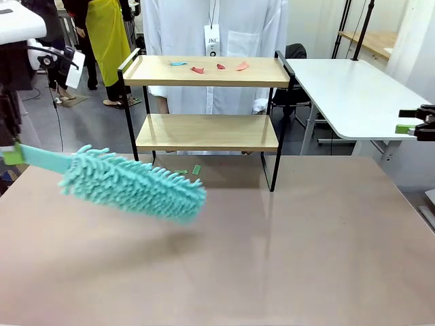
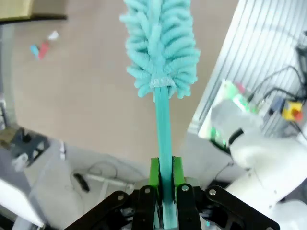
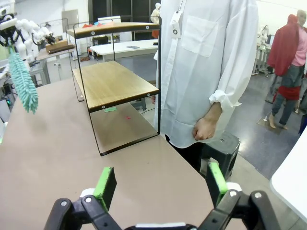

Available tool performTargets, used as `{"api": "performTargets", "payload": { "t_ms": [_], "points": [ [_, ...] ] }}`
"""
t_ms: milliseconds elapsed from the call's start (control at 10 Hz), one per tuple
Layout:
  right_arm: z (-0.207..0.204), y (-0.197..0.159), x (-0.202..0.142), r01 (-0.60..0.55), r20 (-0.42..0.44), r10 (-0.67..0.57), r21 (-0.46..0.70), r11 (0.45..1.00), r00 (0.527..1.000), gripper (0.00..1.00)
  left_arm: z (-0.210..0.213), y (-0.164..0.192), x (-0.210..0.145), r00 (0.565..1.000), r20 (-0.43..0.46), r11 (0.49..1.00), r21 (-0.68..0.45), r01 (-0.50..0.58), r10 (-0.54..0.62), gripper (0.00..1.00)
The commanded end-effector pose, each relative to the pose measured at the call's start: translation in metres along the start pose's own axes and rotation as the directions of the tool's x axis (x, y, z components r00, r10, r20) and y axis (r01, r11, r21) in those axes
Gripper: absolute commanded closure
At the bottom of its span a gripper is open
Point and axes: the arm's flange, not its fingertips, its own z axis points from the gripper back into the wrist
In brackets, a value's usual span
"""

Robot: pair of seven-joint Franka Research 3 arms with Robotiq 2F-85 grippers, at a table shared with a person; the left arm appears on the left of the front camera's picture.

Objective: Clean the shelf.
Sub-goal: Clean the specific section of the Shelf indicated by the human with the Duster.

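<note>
The shelf (image 1: 207, 132) stands at the table's far side, with several small red and blue paper scraps (image 1: 221, 66) on its top board. My left gripper (image 1: 12, 156) is at the left edge, shut on the handle of a teal fluffy duster (image 1: 132, 183). The duster's head hangs over the table in front of the shelf's left end, a little short of it. In the left wrist view the green pads (image 2: 154, 172) clamp the duster handle (image 2: 162, 120). My right gripper (image 3: 160, 184) is open and empty beside the table's right edge (image 1: 411, 127). It looks toward the shelf (image 3: 115, 81).
A person in a white shirt (image 1: 211, 27) stands behind the shelf, one hand (image 3: 204, 128) hanging at the side. Two green scraps (image 1: 196, 170) lie on the table under the shelf. A white table (image 1: 353, 88) stands at the back right. The brown tabletop (image 1: 272, 258) lies bare in front.
</note>
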Motion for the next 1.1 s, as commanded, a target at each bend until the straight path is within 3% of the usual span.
{"api": "performTargets", "payload": {
  "t_ms": [0,100,300,500,600,1000],
  "points": [
    [-0.001,0.001,0.003,-0.004,0.003,0.004,-0.001,1.000,1.000,0.00,0.023,-0.003,0.006,0.983,-0.183,1.000,0.019,-0.001,0.004,0.87],
    [-0.001,0.001,0.003,-0.004,0.003,0.004,-0.001,1.000,1.000,0.00,0.023,-0.010,0.009,0.954,-0.300,0.999,0.027,0.019,-0.010,0.87],
    [-0.001,0.001,0.003,-0.004,0.003,0.004,-0.001,1.000,1.000,0.00,0.023,-0.014,0.017,0.922,-0.387,0.999,0.029,0.037,-0.023,0.87],
    [-0.001,0.001,0.003,-0.004,0.003,0.004,-0.001,1.000,1.000,0.00,0.017,-0.017,0.028,0.917,-0.397,0.994,0.109,0.010,0.034,0.87],
    [-0.001,0.001,0.003,-0.004,0.003,0.004,-0.001,1.000,1.000,0.00,0.014,-0.016,0.018,0.925,-0.378,0.999,0.023,0.041,-0.029,0.87],
    [-0.001,0.001,0.003,-0.004,0.003,0.004,-0.001,1.000,1.000,0.00,0.014,-0.016,0.018,0.925,-0.378,0.999,0.023,0.041,-0.029,0.87]
  ]
}}
